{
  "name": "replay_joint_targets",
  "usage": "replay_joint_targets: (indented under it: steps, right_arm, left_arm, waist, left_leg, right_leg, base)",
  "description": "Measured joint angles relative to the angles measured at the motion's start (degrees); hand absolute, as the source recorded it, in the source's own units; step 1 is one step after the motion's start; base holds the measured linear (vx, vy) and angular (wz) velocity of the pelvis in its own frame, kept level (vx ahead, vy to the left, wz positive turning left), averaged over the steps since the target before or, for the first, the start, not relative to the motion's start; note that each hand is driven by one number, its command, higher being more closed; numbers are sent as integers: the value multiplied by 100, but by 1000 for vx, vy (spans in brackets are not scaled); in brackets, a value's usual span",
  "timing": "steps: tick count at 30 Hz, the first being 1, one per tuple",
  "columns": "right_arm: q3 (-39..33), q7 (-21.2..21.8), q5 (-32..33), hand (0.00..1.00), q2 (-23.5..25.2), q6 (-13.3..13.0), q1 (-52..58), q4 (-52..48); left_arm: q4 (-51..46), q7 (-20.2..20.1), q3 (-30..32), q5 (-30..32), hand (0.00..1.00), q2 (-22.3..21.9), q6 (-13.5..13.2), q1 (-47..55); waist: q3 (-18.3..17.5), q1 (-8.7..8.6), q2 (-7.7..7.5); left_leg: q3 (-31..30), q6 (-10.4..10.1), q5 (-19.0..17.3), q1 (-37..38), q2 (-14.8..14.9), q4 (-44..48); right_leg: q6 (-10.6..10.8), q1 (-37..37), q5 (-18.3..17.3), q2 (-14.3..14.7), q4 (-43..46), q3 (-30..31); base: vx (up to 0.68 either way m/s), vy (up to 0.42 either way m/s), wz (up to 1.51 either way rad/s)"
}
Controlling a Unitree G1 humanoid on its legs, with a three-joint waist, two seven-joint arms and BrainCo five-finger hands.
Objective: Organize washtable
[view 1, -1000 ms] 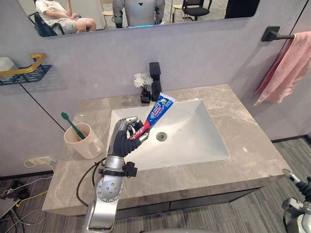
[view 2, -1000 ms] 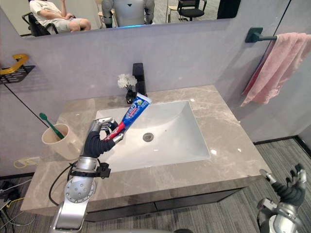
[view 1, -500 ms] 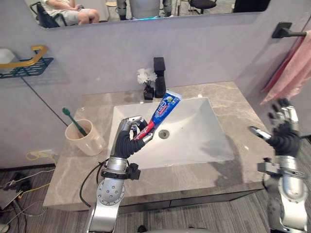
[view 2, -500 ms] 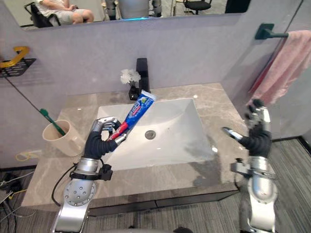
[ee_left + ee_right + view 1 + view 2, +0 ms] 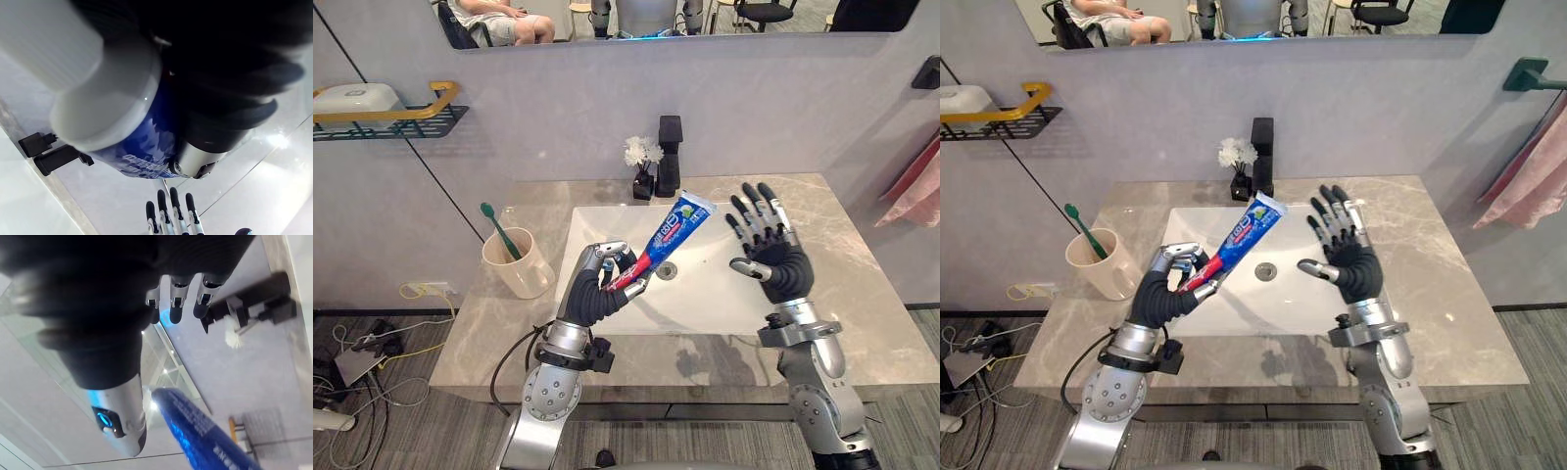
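Left hand [image 5: 594,292] clenched round the lower end of the toothpaste tube [image 5: 674,227], held above the sink [image 5: 697,305], tip slanting toward 1 o'clock. Right hand [image 5: 776,266] raised at 3 o'clock, fingers spread wide, holding nothing. Cup [image 5: 516,269] with toothbrush [image 5: 499,228] at 9 o'clock.

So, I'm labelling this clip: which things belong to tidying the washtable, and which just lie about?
In the job: toothpaste tube, gripped by left hand; cup with toothbrush; right hand, open.
Lying about: flower vase, faucet, pink towel, wall shelf.
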Motion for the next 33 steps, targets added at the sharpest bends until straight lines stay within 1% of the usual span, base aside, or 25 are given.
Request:
replay_joint_targets:
  steps: [1,7,8,12,18,21,22,28,33]
  right_arm:
    - [80,80,94,0,46,33,-5,128]
    - [628,99,617,0,210,117,-100,502]
    - [681,98,710,0,259,156,-136,570]
    - [797,97,1008,0,313,169,-297,781]
    - [1150,99,1105,0,339,175,-515,786]
    - [1158,97,1106,0,363,175,-532,812]
    - [1186,96,1111,100,363,175,-614,905]
    - [1412,86,1168,100,363,174,-797,1007]
    - [1484,54,1166,100,363,162,-895,1019]
  left_arm:
    - [11,2,-1,0,100,5,0,0]
    - [119,29,-51,-7,100,-7,2,0]
    - [142,29,-59,-9,100,-7,8,-4]
    - [174,59,-239,-124,100,-7,12,-14]
    - [359,53,-328,-173,100,-8,24,-241]
    - [362,35,-441,-176,100,-8,24,-242]
    - [371,14,-454,-177,100,-8,24,-242]
    - [700,-3,-498,-267,100,-48,36,-311]
    - [758,5,-569,-391,100,-48,32,-313]
  waist:
    - [-1,5,-11]
    - [-10,9,-22]
    - [-11,2,-20]
    - [-22,5,-32]
    - [-33,8,-42]
    - [-35,18,-44]
    - [-35,20,-44]
    - [-44,27,-59]
    - [-91,46,-130]
  left_leg:
    - [-2,7,8,-14,-3,-1]
    - [-48,7,84,-20,-23,-16]
    - [-57,7,96,-26,-21,-16]
    - [-81,4,133,-40,-20,-15]
    - [-121,-2,185,-60,-6,-19]
    - [-141,4,209,-84,-6,-29]
    - [-142,9,223,-99,-5,-43]
    - [-140,15,259,-119,-4,-51]
    - [-142,12,265,-124,-4,-51]
  right_leg:
    - [4,-45,4,-7,8,0]
    - [-23,-43,22,1,16,-45]
    - [-34,-44,29,4,12,-55]
    - [-47,-43,39,6,9,-93]
    - [-79,-37,62,21,6,-137]
    - [-79,-49,80,23,1,-155]
    - [-78,-60,97,25,-6,-156]
    - [-68,-62,158,28,-83,-154]
    - [-69,-64,161,28,-88,-154]
  base:
    - [-82,15,4]
    - [-46,7,3]
    - [-28,-8,4]
    - [-19,-3,4]
    - [-22,-3,3]
    - [-33,1,4]
    - [-55,7,0]
    - [-33,7,-1]
    - [0,0,0]
